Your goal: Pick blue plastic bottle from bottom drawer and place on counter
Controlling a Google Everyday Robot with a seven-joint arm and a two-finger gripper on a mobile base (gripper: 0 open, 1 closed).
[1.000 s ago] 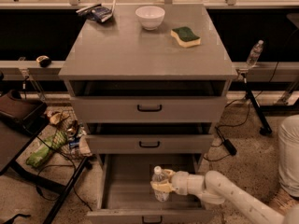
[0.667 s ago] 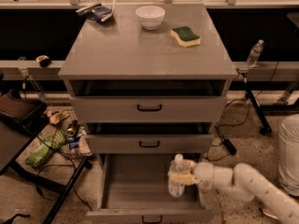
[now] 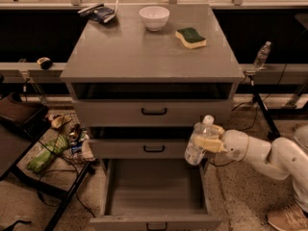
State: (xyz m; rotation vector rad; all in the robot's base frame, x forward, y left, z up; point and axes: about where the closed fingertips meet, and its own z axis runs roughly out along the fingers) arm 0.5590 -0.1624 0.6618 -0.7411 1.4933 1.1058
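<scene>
The small clear plastic bottle with a white cap (image 3: 199, 141) is clasped in the jaws, which hang above the right side of the open grey bottom drawer (image 3: 154, 189). Placement on the flat grey worktop (image 3: 144, 52), above and leftward of the jaws, is judged not yet done.
</scene>
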